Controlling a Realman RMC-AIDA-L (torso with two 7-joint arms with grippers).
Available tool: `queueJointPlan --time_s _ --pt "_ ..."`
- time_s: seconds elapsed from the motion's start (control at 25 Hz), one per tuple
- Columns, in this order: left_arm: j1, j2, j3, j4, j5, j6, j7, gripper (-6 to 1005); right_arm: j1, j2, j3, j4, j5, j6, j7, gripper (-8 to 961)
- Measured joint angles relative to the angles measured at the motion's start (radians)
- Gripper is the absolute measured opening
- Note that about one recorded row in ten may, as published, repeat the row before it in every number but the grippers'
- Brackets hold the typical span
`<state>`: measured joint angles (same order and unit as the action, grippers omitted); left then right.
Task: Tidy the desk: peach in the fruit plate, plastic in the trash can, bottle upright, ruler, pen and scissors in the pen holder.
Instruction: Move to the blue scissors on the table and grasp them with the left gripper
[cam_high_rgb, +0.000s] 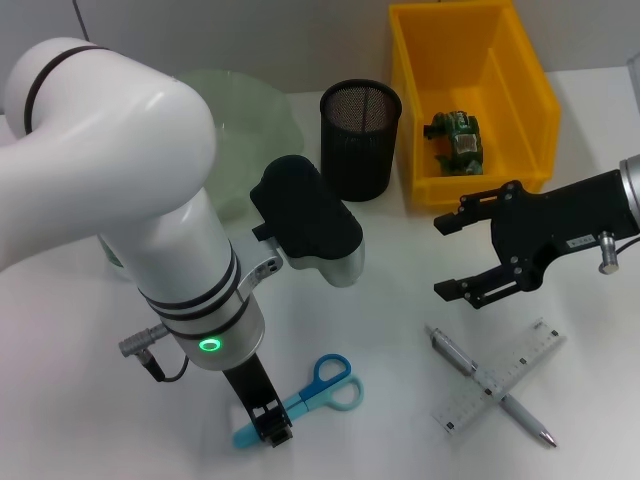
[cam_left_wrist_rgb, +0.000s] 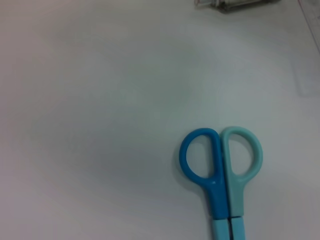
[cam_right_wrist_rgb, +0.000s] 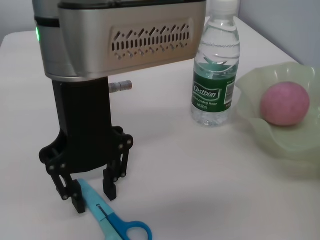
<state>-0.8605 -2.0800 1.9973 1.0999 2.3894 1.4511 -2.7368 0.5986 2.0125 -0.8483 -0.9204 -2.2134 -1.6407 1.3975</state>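
The step in hand looks like the scissors pickup: the left gripper (cam_right_wrist_rgb: 94, 195) stands low over the blade end of the scissors (cam_high_rgb: 305, 396), its two fingers (cam_right_wrist_rgb: 110, 187) set narrowly apart astride the pale blue blades and resting at or just above the tabletop (cam_high_rgb: 400, 440), not yet closed on them as far as I can tell. The scissors lie flat, well to the near side of the pen holder (cam_high_rgb: 360, 138), blue handle loops pointing away from the gripper. The next move, I judge, calls for closing on the blades, lifting clear, and carrying them to the pen holder, which stands empty-looking and upright. The right gripper (cam_high_rgb: 462, 256) hangs wide open and empty just in front of the yellow trash can (cam_high_rgb: 520, 90), above the pen (cam_high_rgb: 487, 383) and ruler (cam_high_rgb: 500, 390), which lie crossed on the tabletop. The peach (cam_right_wrist_rgb: 284, 103) already sits in the fruit plate (cam_right_wrist_rgb: 295, 145), the bottle (cam_right_wrist_rgb: 216, 70) stands upright beside it, and crumpled green plastic (cam_high_rgb: 455, 140) lies in the trash can. The tabletop is plain white and smooth; a pale wall shows behind.
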Motion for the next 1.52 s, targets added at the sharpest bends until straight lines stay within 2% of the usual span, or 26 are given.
queueJointPlan --time_s 0.72,1.52 --pt "0.001 0.0 0.012 0.005 0.016 0.005 0.007 300 0.004 0.0 0.0 0.0 0.0 -0.001 0.005 816" --pt "0.0 0.0 0.012 0.006 0.025 0.007 0.02 276 0.004 0.001 0.0 0.0 0.0 0.001 0.009 816"
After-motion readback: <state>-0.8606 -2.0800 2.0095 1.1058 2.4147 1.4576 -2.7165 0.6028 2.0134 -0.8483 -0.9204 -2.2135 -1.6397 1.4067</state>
